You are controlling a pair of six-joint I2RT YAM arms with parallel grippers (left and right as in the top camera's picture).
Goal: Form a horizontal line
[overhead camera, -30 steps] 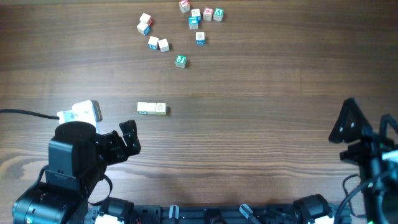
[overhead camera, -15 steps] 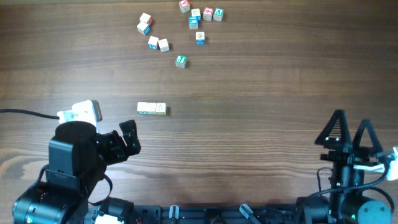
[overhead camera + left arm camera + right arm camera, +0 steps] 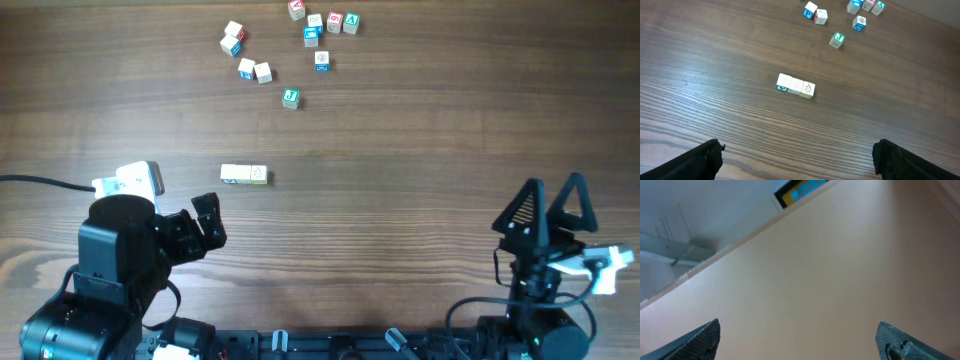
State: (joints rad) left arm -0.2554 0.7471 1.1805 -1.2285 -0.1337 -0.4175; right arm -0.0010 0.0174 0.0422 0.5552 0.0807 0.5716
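The horizontal line [image 3: 244, 175] is a short row of pale wooden cubes lying edge to edge on the wooden table, left of centre. In the left wrist view the horizontal line [image 3: 795, 85] lies ahead of the fingers, well apart from them. My left gripper [image 3: 208, 222] [image 3: 800, 160] is open and empty, just near-left of the row. My right gripper [image 3: 552, 195] [image 3: 799, 340] is open and empty at the near right. It points upward, and its camera sees only a pale wall and ceiling.
Loose letter cubes with blue, red and green faces lie at the far edge: one group [image 3: 322, 25], another [image 3: 245, 55] and a single green one [image 3: 290, 97] [image 3: 837, 39]. A black cable [image 3: 40, 181] runs in from the left.
The right arm has swung in from the right edge toward the left and turned, so both of its fingers now stand side by side. The left arm and the cubes have not moved.
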